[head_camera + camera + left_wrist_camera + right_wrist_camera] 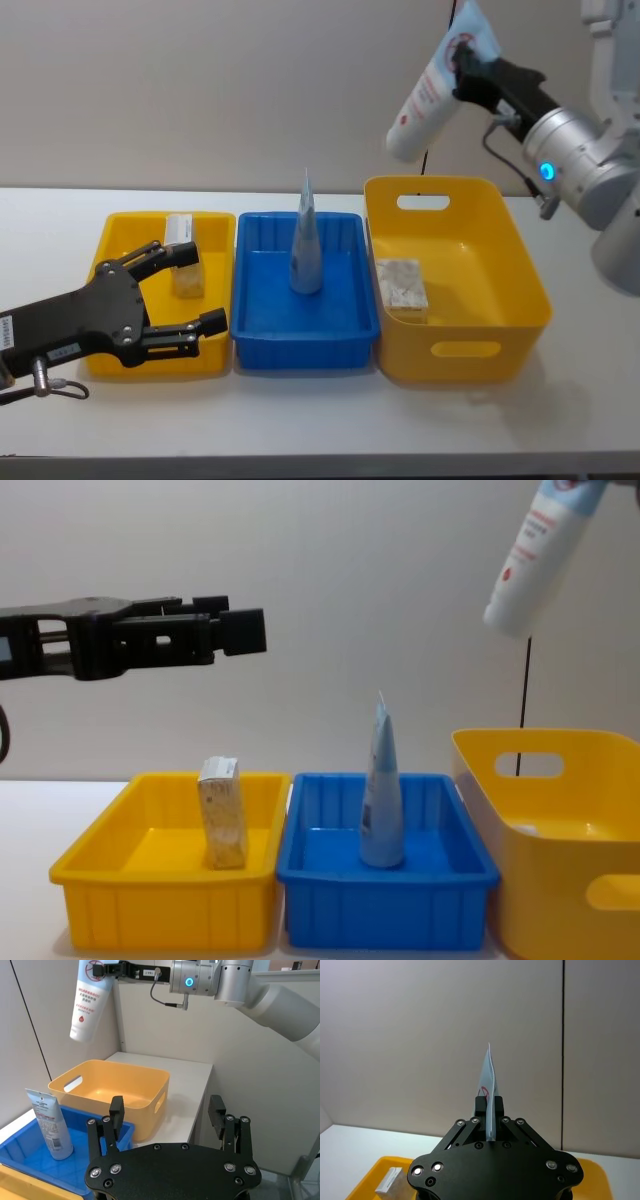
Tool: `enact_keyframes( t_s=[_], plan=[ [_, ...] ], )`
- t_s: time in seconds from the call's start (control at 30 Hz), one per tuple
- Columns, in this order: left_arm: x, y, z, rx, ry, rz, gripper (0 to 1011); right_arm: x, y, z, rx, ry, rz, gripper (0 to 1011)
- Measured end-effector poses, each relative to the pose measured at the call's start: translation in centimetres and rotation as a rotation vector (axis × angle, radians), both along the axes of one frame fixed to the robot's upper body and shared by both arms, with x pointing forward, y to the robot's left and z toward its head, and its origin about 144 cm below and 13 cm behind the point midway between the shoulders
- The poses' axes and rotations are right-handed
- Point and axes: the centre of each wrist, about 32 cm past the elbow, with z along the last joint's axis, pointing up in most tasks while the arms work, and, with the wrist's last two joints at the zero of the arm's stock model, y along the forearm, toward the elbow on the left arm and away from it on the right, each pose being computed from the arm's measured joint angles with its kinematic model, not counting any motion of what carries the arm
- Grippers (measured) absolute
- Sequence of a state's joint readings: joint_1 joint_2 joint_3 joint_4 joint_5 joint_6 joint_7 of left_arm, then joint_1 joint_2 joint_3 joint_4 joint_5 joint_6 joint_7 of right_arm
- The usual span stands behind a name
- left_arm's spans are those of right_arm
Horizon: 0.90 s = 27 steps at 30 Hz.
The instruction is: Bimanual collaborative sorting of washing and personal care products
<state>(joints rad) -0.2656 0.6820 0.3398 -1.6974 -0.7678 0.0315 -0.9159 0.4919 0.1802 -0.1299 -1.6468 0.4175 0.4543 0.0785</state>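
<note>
High above the basket (520, 250), right gripper (470, 75) fingers clench a tube (435, 90) by its crimp, risking slippage; left gripper (175, 295) hangs released.

Left arm reaches in from the robot's left side, wrist roughly level. Left gripper (178, 296) open, black fingers (165, 252) spread wide, nothing between them. It hangs in the air above the yellow tray (112, 236), well clear of it in the chest view (240, 630).

Right arm is raised high, silver wrist with a blue indicator light, forearm angled up and toward the robot's left. Right gripper (470, 70) sits well above the yellow basket (520, 250), fingers clamped on the flat crimped end of a white squeeze tube (435, 85). Tube hangs tilted, cap end down. From the right wrist camera the fingers (481, 1107) pinch both sides of the tube's seam.
</note>
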Motion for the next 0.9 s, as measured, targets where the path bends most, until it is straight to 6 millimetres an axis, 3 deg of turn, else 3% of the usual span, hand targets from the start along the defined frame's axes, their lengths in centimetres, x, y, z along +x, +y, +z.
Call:
enact_keyframes(
  t_s=[0.4,0.9],
  plan=[
    [0.0,0.0,0.0,0.0,0.0,0.0,1001,-0.7,-1.7,-0.1,-0.016,0.016,-0.035,60],
    [0.0,0.0,0.0,0.0,0.0,0.0,1001,-1.1,-2.4,-3.0,-0.098,0.107,-0.048,60]
  ],
)
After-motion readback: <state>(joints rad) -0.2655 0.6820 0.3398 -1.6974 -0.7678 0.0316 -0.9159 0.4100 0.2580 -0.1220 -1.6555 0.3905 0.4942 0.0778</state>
